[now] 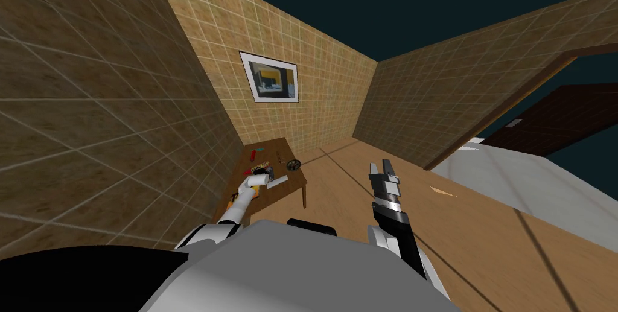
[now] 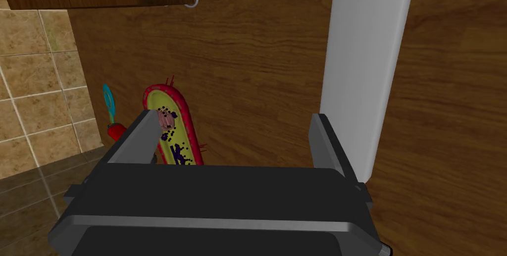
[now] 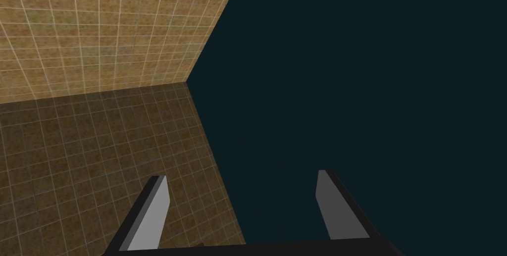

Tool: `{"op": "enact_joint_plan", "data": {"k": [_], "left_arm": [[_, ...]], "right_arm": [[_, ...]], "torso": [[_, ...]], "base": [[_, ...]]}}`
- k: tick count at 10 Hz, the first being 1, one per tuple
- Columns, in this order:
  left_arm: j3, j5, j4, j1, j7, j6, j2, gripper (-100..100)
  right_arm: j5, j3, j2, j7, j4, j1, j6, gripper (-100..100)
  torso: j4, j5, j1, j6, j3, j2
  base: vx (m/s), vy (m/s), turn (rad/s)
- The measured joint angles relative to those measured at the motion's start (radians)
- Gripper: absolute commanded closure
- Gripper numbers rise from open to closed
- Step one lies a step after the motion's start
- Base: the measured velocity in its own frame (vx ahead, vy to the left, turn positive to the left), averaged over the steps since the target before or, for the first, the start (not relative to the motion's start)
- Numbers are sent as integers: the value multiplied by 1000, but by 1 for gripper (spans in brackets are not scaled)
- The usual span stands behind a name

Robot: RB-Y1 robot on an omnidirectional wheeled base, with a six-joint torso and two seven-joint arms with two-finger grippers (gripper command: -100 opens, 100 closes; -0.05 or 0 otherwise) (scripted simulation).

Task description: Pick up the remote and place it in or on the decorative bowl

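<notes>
Left gripper (image 2: 233, 115): spread wide, nothing pinched, low over wooden table (image 2: 257, 60). White remote (image 2: 366, 70): outside the gap, just beyond one finger's outer face, long axis pointing away from gripper body, roughly parallel to the fingers. Red-rimmed yellow object: by the other finger. Probably needs a sidestep toward remote, then closing across its width. Left arm stretched over table, far nearer. Right gripper (image 1: 380, 165): also spread, held over floor, well apart.

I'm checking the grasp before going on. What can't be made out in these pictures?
Left wrist view: the red-rimmed yellow object has its near end hidden behind the left gripper.
Left wrist view: the long white slab, perhaps the remote, is cut off by the edge.
Head view: things on the table are too small to name.
</notes>
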Motion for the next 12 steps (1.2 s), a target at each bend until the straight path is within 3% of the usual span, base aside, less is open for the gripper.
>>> {"op": "enact_joint_plan", "data": {"k": [5, 12], "left_arm": [[30, 33, 143, -59, 2, 114, 31, -100], [66, 57, 284, -113, 8, 279, 70, -100]], "right_arm": [[0, 0, 0, 0, 0, 0, 0, 0], [0, 0, 0, 0, 0, 0, 0, 0]], "torso": [[0, 0, 0, 1, 0, 0], [0, 0, 0, 0, 0, -1]], "base": [[2, 18, -148], [5, 11, -109]]}}
